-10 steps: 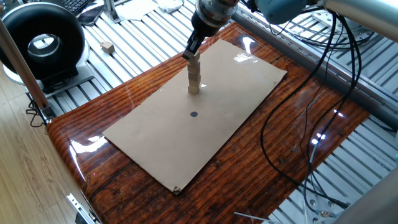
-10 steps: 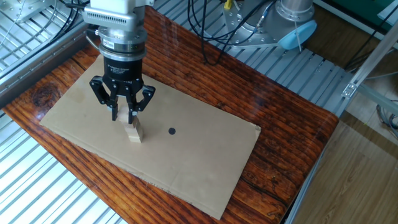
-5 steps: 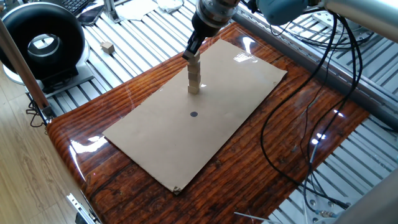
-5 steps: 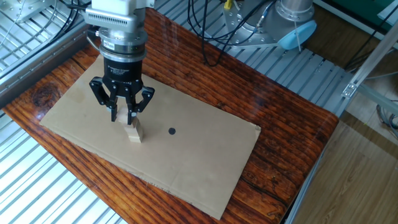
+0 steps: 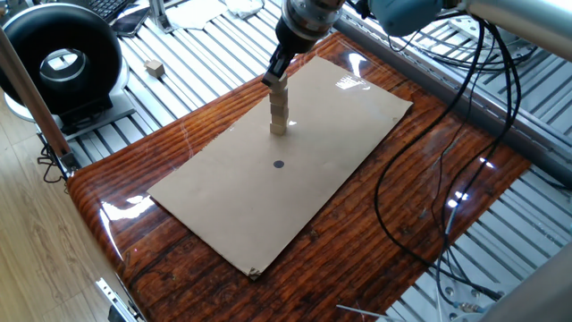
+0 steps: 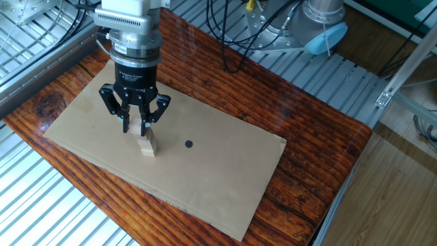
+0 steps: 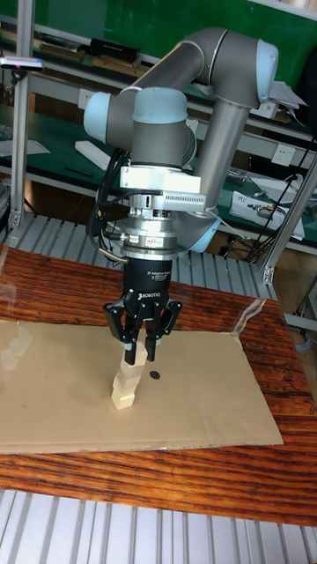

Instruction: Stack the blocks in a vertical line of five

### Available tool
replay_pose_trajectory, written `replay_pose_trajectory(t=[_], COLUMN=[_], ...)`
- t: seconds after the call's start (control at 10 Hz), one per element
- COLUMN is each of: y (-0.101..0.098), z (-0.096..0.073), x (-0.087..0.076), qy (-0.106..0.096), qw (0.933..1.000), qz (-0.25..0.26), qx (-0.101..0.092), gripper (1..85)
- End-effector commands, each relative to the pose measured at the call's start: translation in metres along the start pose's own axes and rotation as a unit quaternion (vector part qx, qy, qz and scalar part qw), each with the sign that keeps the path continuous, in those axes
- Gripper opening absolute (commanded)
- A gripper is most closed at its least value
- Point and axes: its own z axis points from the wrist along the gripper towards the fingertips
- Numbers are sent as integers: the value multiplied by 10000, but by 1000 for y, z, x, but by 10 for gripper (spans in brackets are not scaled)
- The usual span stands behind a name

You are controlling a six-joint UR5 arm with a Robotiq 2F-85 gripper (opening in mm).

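Note:
A short leaning column of pale wooden blocks [image 5: 279, 114] [image 6: 146, 145] [image 7: 123, 392] stands on the cardboard sheet [image 5: 259, 210]. My gripper [image 5: 276, 80] [image 6: 135, 127] [image 7: 139, 354] points down at a slant over the column. Its fingers are drawn close around the top block, which shows between them in the tall fixed view. One more tan block [image 5: 155, 67] lies apart on the ribbed metal surface at the far left, off the wooden table.
A small dark round spot [image 5: 278, 164] [image 6: 188, 144] marks the cardboard near the column. A black round device [image 5: 63, 63] stands at the left. Black cables [image 5: 447, 179] loop over the table's right side. Metal framing surrounds the glossy wooden table [image 5: 161, 268].

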Motion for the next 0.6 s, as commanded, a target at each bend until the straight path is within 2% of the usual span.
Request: replay_pose_trajectory(t=[0.0, 0.4, 0.5], y=[1, 2, 4], z=[-2, -2, -3], x=[-3, 0, 0], qy=[-64, -30, -35], qw=[10000, 10000, 10000], qz=[65, 35, 29], qx=[-30, -34, -56], gripper=[123, 130, 187])
